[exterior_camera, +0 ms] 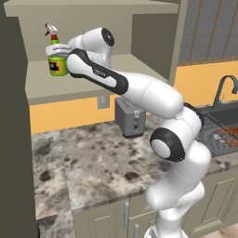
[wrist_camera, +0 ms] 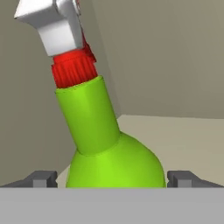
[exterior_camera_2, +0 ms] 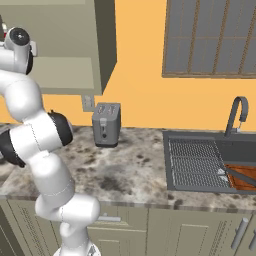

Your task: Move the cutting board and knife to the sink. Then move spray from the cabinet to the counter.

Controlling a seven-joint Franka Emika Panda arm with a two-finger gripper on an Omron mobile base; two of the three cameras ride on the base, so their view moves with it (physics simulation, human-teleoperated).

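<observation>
1. We see the spray [wrist_camera: 107, 144] standing on the shelf of the cabinet [exterior_camera: 93, 69], at its left end.
2. Our end effector [wrist_camera: 112, 178] is open, one finger on each side of the green bottle body, not clamped.
3. The cutting board [exterior_camera_2: 244, 178] lies in the sink [exterior_camera_2: 200, 145].
4. A toaster [exterior_camera: 130, 117] stands on the surface [exterior_camera: 93, 162].

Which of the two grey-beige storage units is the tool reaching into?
The open-fronted beige-grey wall cabinet, where the green spray bottle stands between the open tool tips. The handled cabinets under the speckled stone counter stay shut.
</observation>
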